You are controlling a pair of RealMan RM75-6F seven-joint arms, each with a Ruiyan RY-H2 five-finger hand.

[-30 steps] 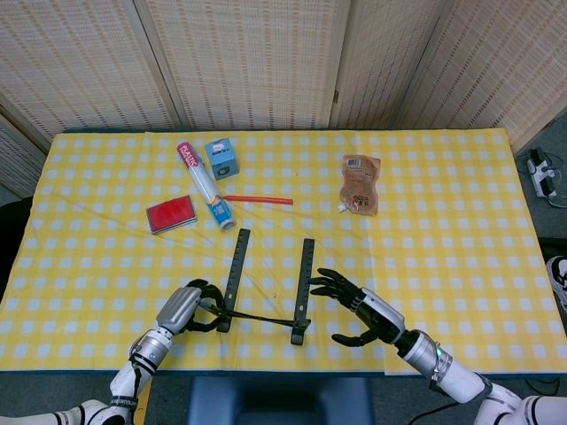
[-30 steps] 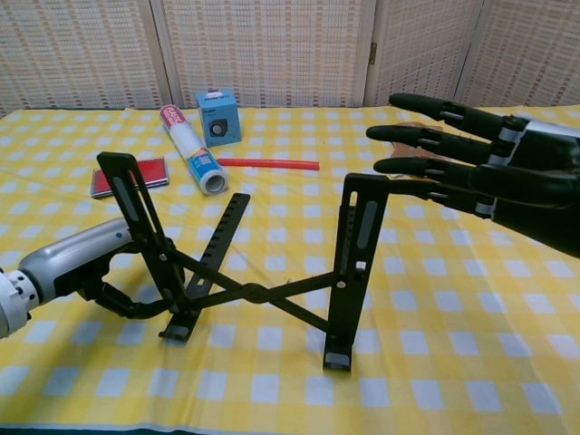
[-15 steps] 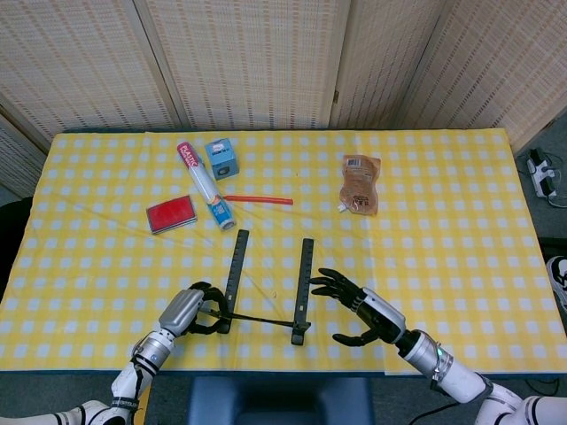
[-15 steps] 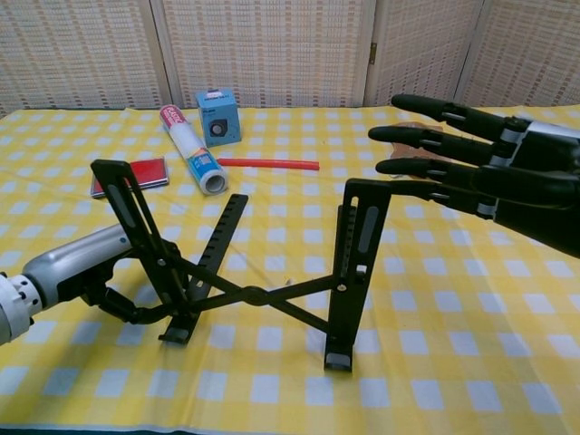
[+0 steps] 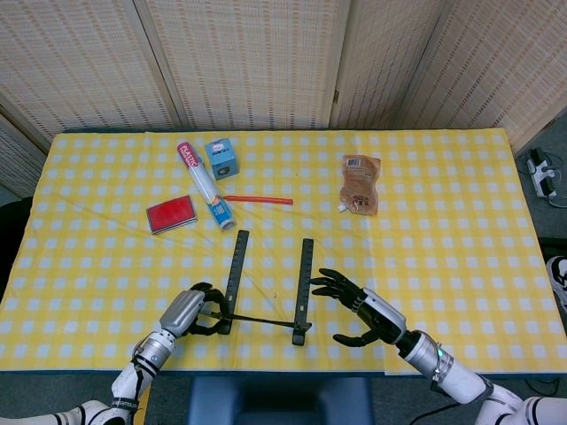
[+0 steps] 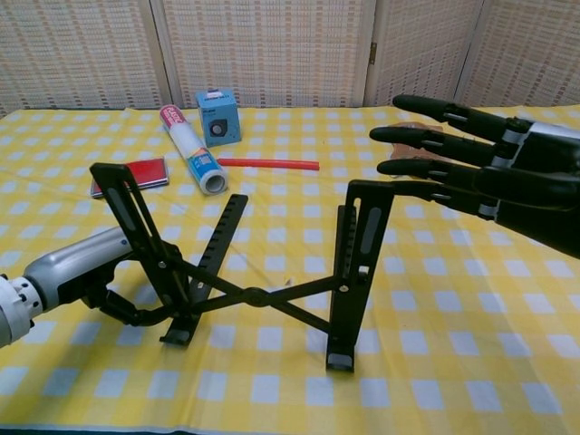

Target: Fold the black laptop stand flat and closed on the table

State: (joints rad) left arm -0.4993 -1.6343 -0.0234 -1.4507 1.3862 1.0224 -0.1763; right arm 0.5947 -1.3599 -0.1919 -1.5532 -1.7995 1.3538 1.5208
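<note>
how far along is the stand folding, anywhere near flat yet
Not near flat. Nothing looks done: the black laptop stand is open, both support arms raised and the cross-brace spread. In hand: the left hand grips its left side near the base, while the right hand is open with a fingertip against the top of the right upright. Left: collapse both sides and lay it flat.

Staged tabletop test area, probably a laboratory. A table with a yellow checked cloth (image 5: pixel 461 204) stands before woven folding screens (image 5: pixel 248 62). A power strip (image 5: pixel 542 174) lies on the floor.
</note>
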